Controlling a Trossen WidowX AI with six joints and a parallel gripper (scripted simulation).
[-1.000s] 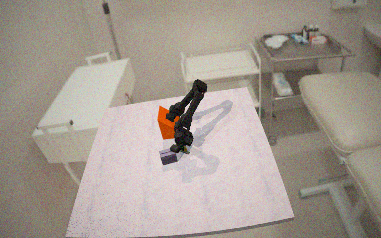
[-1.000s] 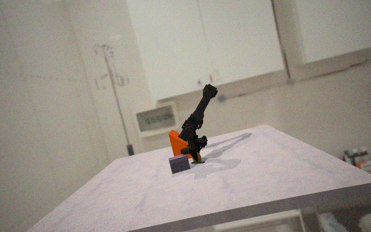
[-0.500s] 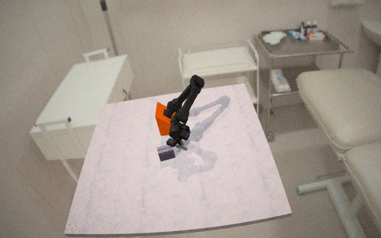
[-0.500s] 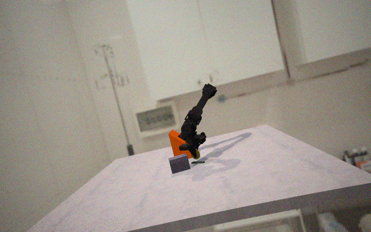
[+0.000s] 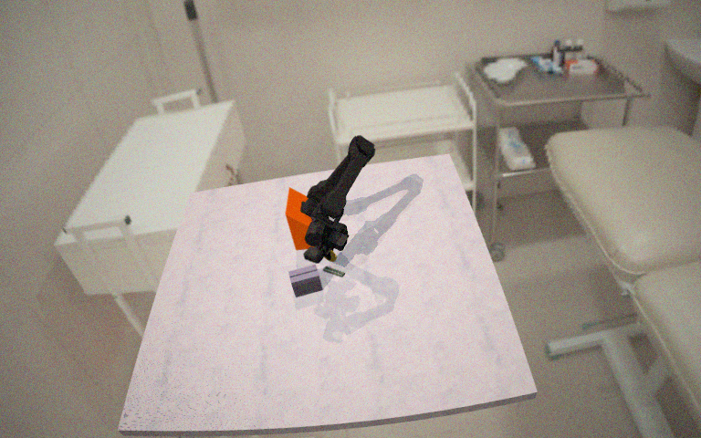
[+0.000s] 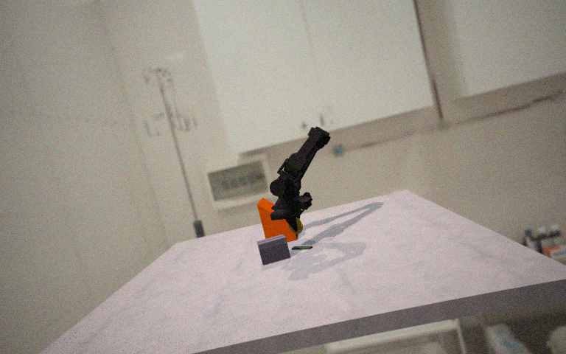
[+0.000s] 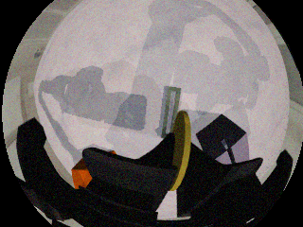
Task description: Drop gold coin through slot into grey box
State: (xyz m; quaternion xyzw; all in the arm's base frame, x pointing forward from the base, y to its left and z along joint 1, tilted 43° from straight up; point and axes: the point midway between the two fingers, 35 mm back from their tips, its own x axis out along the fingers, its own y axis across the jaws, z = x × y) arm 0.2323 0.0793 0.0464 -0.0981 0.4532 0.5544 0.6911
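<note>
From where I stand, looking left to right across the pale table [image 5: 222, 335] [image 6: 200, 300], I first see the orange block [image 5: 297, 222] [image 6: 271, 223] [image 7: 81, 177], partly hidden behind the dark arm [image 5: 338, 191] [image 6: 306, 154]. Nearer to me on that same side sits the grey box [image 5: 306, 284] [image 6: 273, 250] [image 7: 222, 134], closed, its narrow slot showing as a dark line across the lid.

Next comes the gripper [image 5: 328, 253] [image 6: 295, 227] [image 7: 173, 138], pointing downward, its fingers clamped on the gold coin [image 5: 332, 255] [image 6: 298, 226] [image 7: 182, 148]. The coin is upright on its edge, raised above the table and outside the box.

Just beside the box, on its right, the dark-green holder [image 5: 334, 271] [image 6: 301, 247] [image 7: 170, 111] lies on the table, apart from the coin. Shadows of the arm spread farther right over the tabletop.
</note>
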